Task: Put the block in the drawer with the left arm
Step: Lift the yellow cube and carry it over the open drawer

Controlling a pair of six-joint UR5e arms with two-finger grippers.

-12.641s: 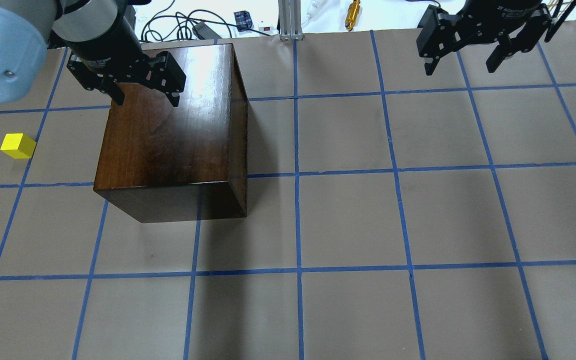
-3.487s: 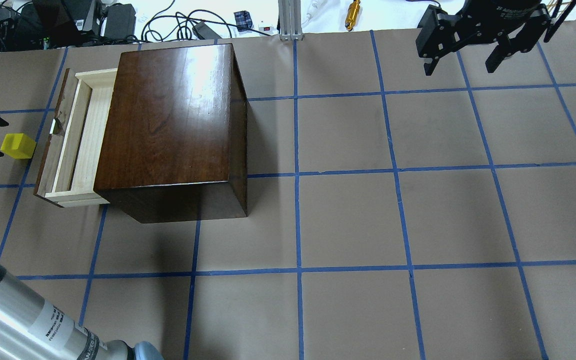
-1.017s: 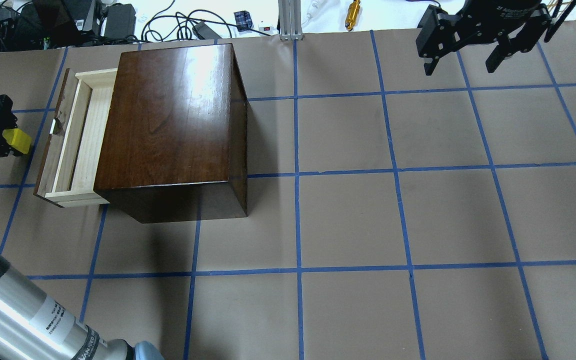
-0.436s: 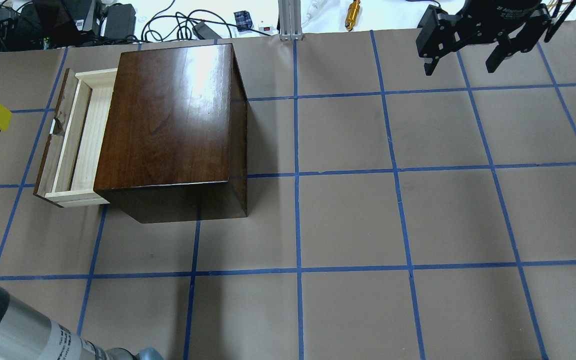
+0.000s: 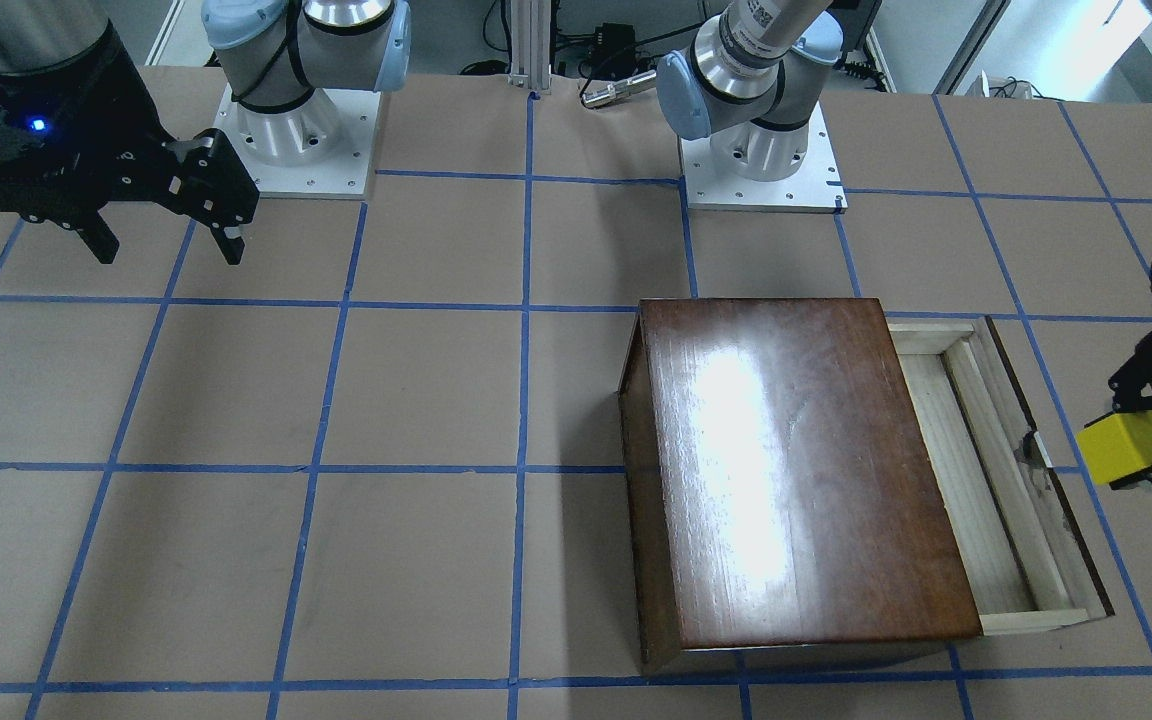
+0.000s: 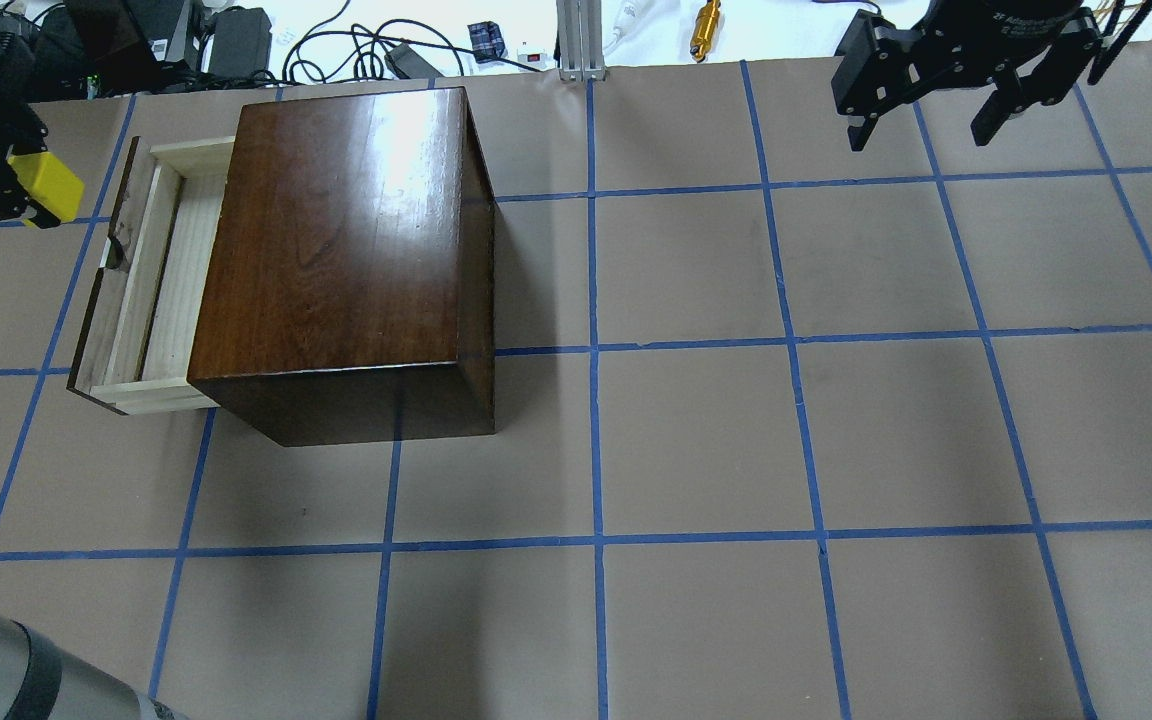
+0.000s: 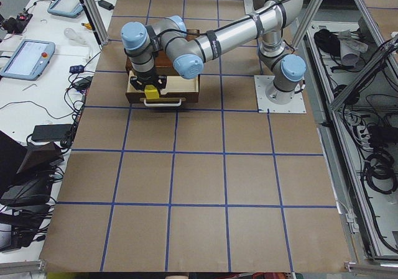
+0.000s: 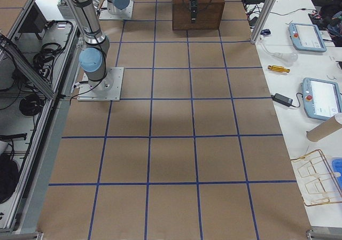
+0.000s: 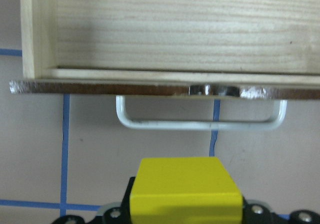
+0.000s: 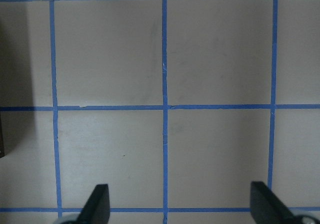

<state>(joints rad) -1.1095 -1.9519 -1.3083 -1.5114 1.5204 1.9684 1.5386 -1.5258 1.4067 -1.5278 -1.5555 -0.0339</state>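
The yellow block (image 5: 1124, 447) is held in my left gripper (image 5: 1141, 455), which is shut on it in the air just outside the drawer front. The overhead view shows the block (image 6: 49, 187) and gripper (image 6: 24, 192) left of the open drawer (image 6: 171, 280). In the left wrist view the block (image 9: 186, 191) sits below the white handle (image 9: 200, 124), with the empty pale drawer floor (image 9: 175, 29) beyond. The drawer (image 5: 971, 500) sticks out of the dark-brown cabinet (image 5: 796, 460). My right gripper (image 5: 164, 245) is open and empty, far from the cabinet.
The cabinet (image 6: 336, 240) stands on the taped brown table. Cables and small devices (image 6: 376, 45) lie beyond the table's far edge. The right wrist view shows bare table between the right gripper's fingers (image 10: 97, 206).
My left gripper closed on the block, lifted it off the table and carried it up and toward the drawer front. The drawer, shut long before, stands open. The right arm has not moved.
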